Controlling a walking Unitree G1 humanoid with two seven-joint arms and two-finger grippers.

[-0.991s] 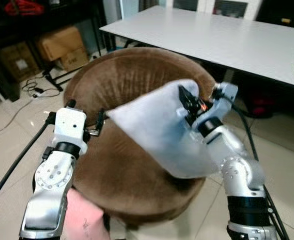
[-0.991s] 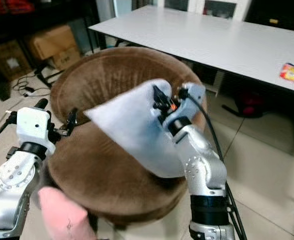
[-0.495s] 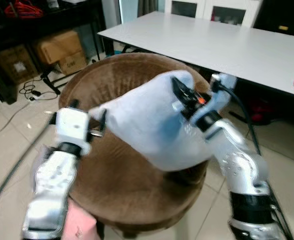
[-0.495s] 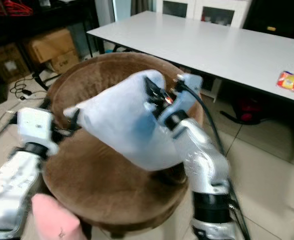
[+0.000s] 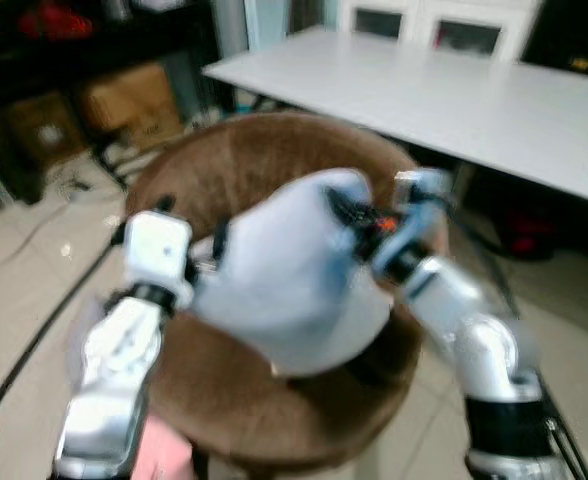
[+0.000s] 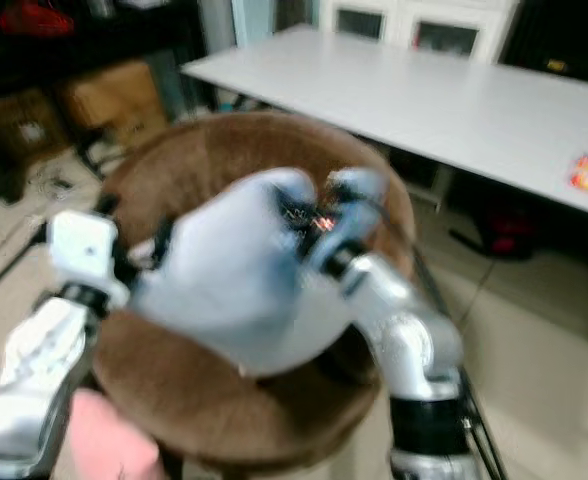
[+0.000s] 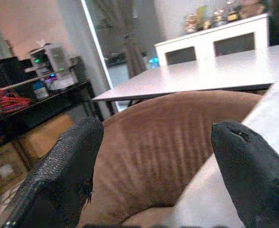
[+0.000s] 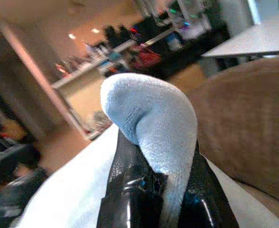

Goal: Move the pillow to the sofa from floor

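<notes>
A pale blue pillow (image 5: 284,280) hangs over the seat of a round brown sofa chair (image 5: 244,160). My right gripper (image 5: 359,215) is shut on the pillow's upper corner; in the right wrist view that corner (image 8: 149,109) bulges up between the black fingers (image 8: 127,187). At the pillow's left edge my left gripper (image 5: 214,245) stands open. The left wrist view shows its two fingers (image 7: 66,156) spread wide, with the sofa's back (image 7: 163,137) between them and the pillow (image 7: 201,209) beside one finger. The picture is blurred.
A long white table (image 5: 474,90) stands right behind the sofa chair. Cardboard boxes (image 5: 124,95) and dark shelving are at the back left. A black cable (image 5: 34,340) trails over the tiled floor on the left. Something pink (image 5: 164,455) lies at the lower edge.
The right gripper has carried the pillow to the left over the seat. The left gripper now sits against the pillow's left edge, still open.
</notes>
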